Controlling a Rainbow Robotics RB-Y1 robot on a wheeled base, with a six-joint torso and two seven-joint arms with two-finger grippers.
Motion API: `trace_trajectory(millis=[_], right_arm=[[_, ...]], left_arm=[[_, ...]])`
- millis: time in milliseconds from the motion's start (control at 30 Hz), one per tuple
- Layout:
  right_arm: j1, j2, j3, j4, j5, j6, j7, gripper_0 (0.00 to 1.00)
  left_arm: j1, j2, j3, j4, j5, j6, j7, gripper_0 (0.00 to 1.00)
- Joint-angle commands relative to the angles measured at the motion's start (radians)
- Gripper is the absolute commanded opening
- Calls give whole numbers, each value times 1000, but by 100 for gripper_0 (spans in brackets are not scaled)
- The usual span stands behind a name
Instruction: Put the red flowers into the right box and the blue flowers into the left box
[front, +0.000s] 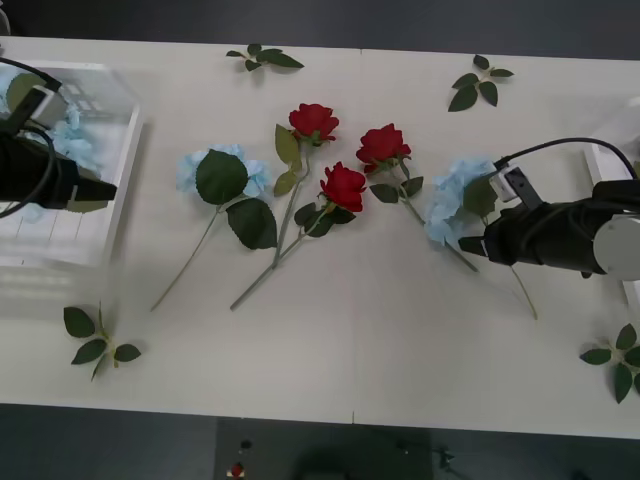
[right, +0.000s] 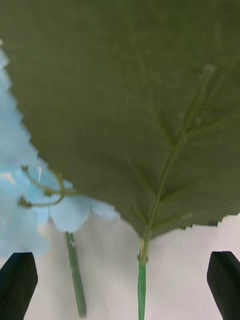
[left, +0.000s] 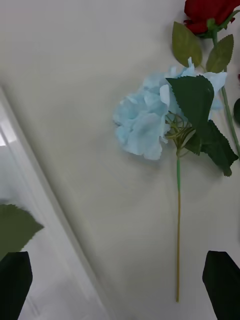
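Right gripper (front: 470, 243) spread wide over a blue flower (front: 452, 200), empty.

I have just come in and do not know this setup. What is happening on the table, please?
A two-armed robot is sorting artificial flowers. Its right end effector, fingers open, is over a blue flower on the table's right side. Its left end effector, also open, is at the left box, where a blue flower already lies. Three red flowers and another blue flower lie on the table between them.
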Motion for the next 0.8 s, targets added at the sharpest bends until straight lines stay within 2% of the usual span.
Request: trace_trajectory(millis=[33, 267, 300, 333, 367, 400, 800], right_arm=[[-38, 24, -5, 25, 14, -1, -33, 100], [-51, 58, -5, 71, 46, -1, -32, 100], [-51, 58, -5, 71, 49, -1, -33, 89], [-51, 58, -5, 71, 54, -1, -35, 53], [-51, 58, -5, 71, 55, -1, -33, 34], [-51, 59, -5, 71, 58, -1, -35, 0], [-51, 61, -5, 71, 61, -4, -35, 0]], left_arm=[[-15, -91, -36, -29, -107, -31, 13, 100], [-15, -264, -99, -29, -395, -106, 19, 100], [-16, -281, -102, -29, -423, -115, 22, 100], [-15, -298, -113, -29, -458, -126, 28, 100], [-15, -304, -118, -29, -475, -133, 33, 100], [-15, -321, -129, -29, -508, -149, 41, 100], [-16, -413, -201, -9, -696, -236, 96, 100]])
